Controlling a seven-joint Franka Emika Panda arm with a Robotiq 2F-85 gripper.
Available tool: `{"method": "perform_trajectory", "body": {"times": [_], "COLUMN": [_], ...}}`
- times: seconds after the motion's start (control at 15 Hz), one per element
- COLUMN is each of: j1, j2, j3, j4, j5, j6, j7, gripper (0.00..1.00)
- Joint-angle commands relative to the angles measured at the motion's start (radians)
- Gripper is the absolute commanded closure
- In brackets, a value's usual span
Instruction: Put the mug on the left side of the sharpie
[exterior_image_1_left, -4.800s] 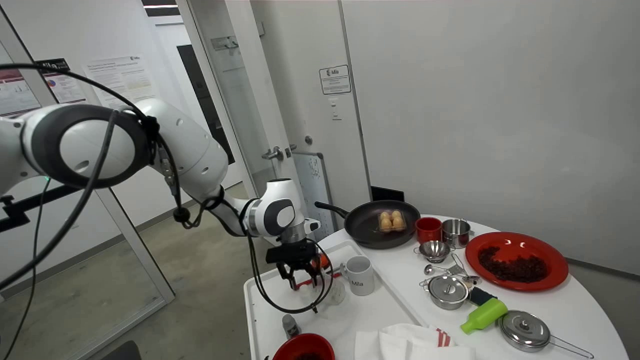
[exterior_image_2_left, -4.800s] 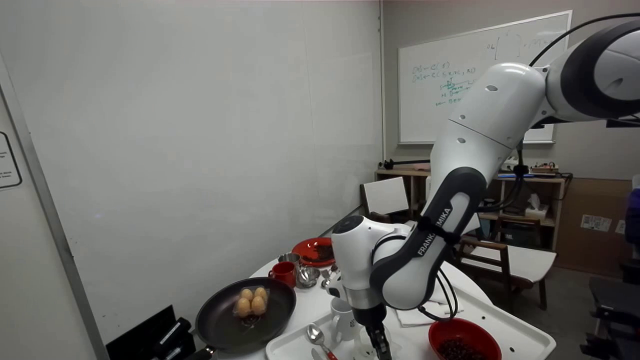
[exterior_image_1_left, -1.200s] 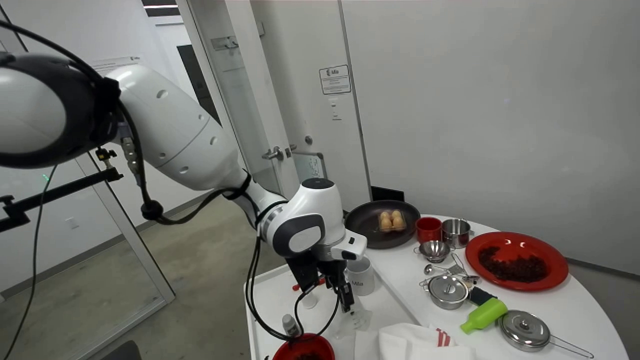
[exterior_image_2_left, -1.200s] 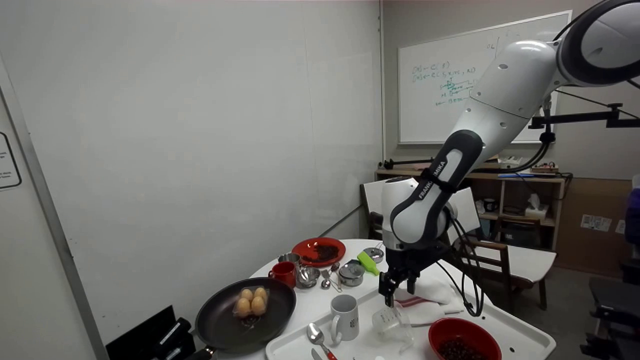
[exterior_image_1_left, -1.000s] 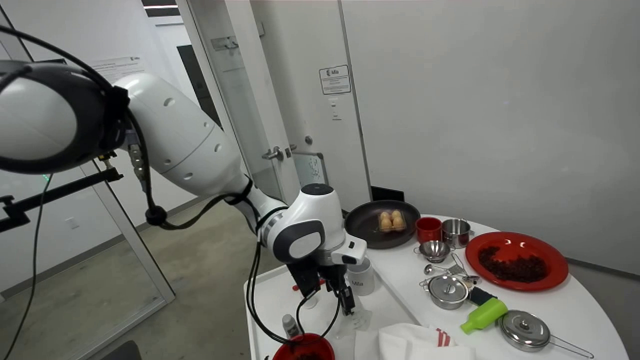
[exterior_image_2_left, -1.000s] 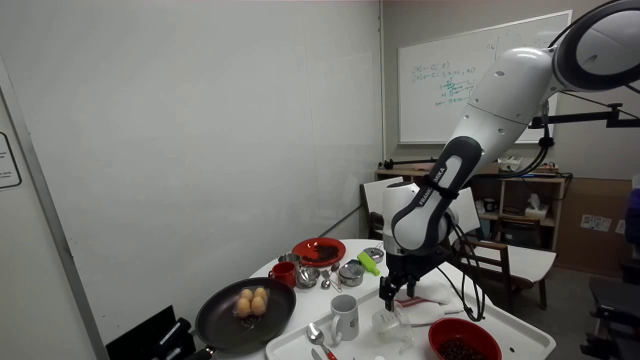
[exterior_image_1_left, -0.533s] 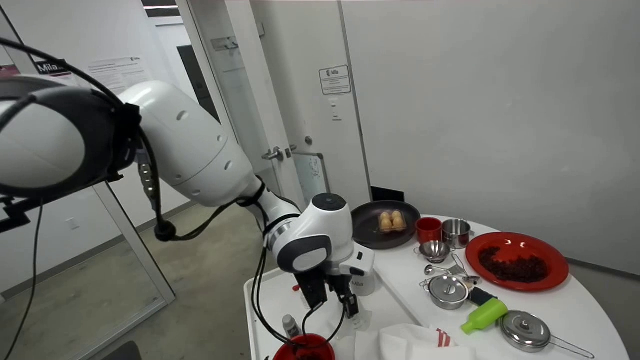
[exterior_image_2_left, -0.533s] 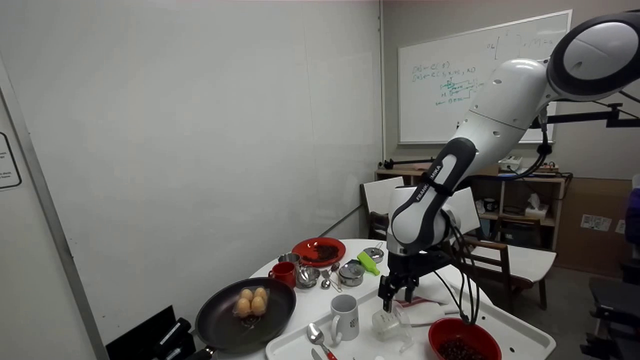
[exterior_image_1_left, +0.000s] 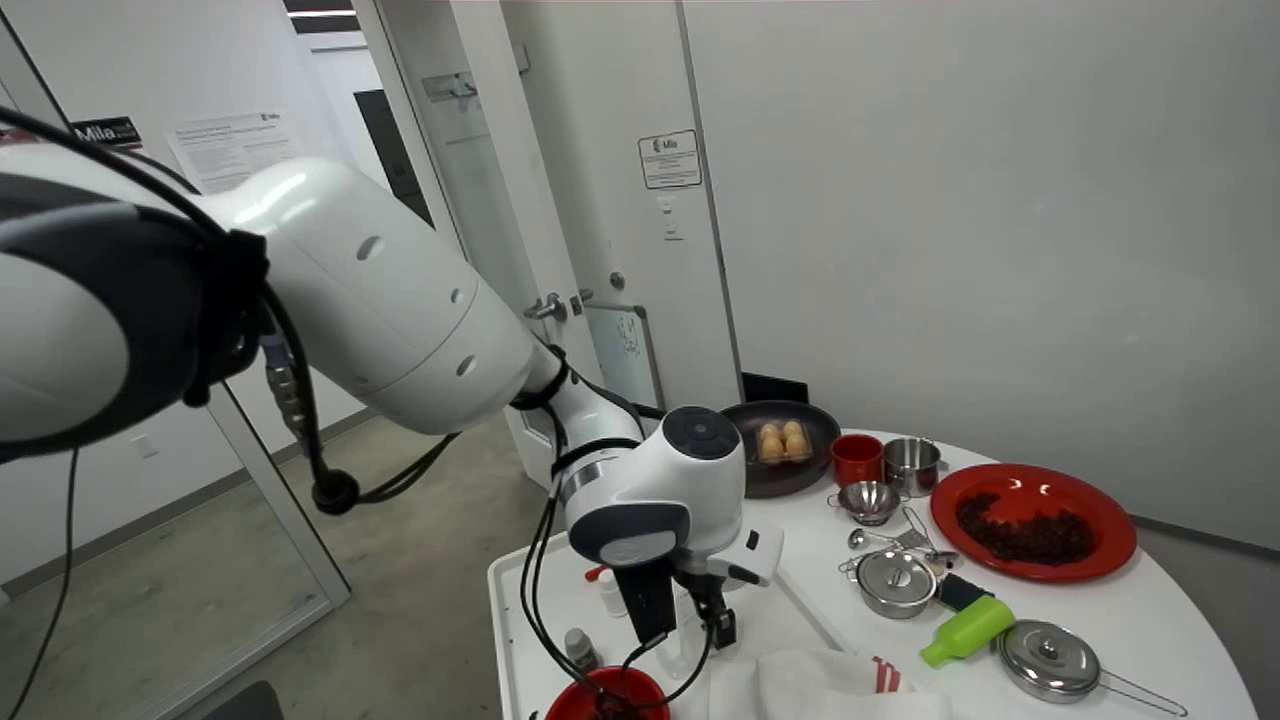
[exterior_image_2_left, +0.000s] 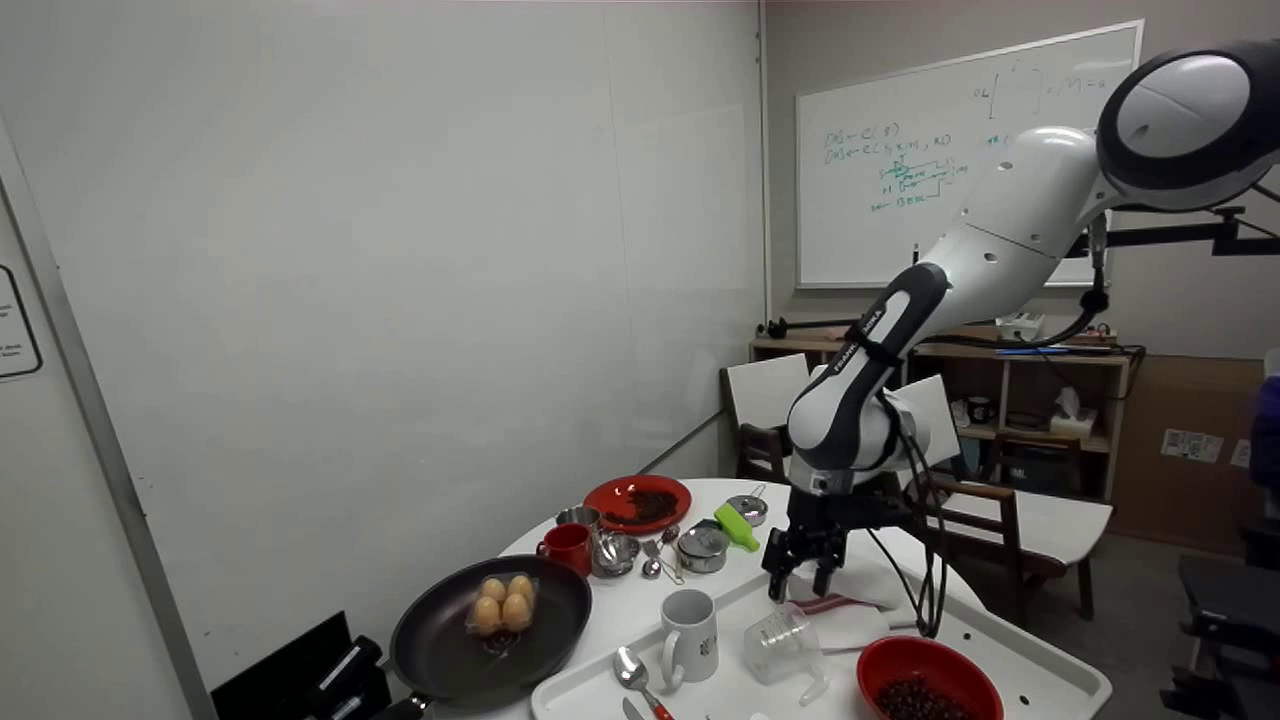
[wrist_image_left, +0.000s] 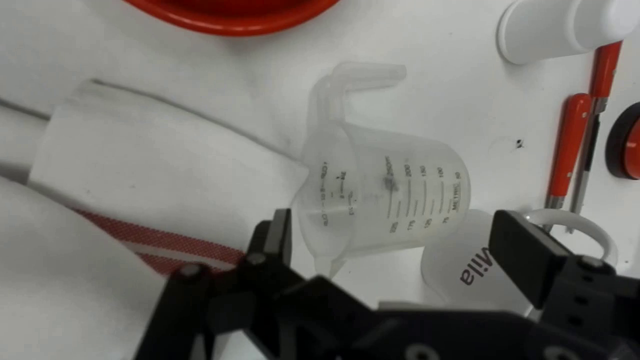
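1. White round table (exterior_image_1_left: 1130, 625) beside a plain pale wall (exterior_image_1_left: 980, 250); written-on whiteboard (exterior_image_2_left: 965, 165) farther back in the room.
2. Tray (exterior_image_2_left: 1045, 675), white, lies on the table.
3. Mug (exterior_image_2_left: 692, 635): upright on the tray, between the spoon (exterior_image_2_left: 631, 668) and the measuring cup (exterior_image_2_left: 780, 648), handle turned to the spoon. Lettering "Mila" readable in the wrist view. Arm (exterior_image_1_left: 690, 490) blocks the mug in an exterior view.
4. Measuring cup: clear, marked, lying on its side just beside the mug. Mouth faces the white towel (wrist_image_left: 165, 165) with red stripes.
5. Gripper (exterior_image_2_left: 800, 588): jaws spread wide apart, hanging over the tray near the measuring cup and towel. Contact with the cup: none.
6. Bowl (exterior_image_2_left: 930, 655), red, dark bits inside, also on the tray; small grey bottle (exterior_image_1_left: 580, 650) just beside it.
7. White bottle (wrist_image_left: 555, 30) near two red handles (wrist_image_left: 569, 145), which lie side by side close to the mug's handle.
8. Off the tray: black frying pan (exterior_image_2_left: 440, 650) with four eggs (exterior_image_2_left: 517, 608) in clear packing; next to it a red cup (exterior_image_2_left: 568, 548), then a steel cup (exterior_image_1_left: 912, 466).
9. Red plate (exterior_image_1_left: 1070, 497) holds dark bits; green bottle (exterior_image_1_left: 968, 632) lies between two lidded pots (exterior_image_1_left: 896, 582).
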Motion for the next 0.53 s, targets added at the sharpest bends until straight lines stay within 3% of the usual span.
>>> {"method": "perform_trajectory", "body": {"times": [0.0,0.2,0.47], "j1": [-0.066,-0.092,-0.091], "j2": [0.044,0.068,0.076], "j3": [0.097,0.139,0.123], "j4": [0.047,0.07,0.09], "j5": [0.069,0.103,0.129], "j6": [-0.052,-0.094,-0.116], "j7": [-0.118,-0.182,-0.201], "gripper": [0.0,0.0,0.0]}}
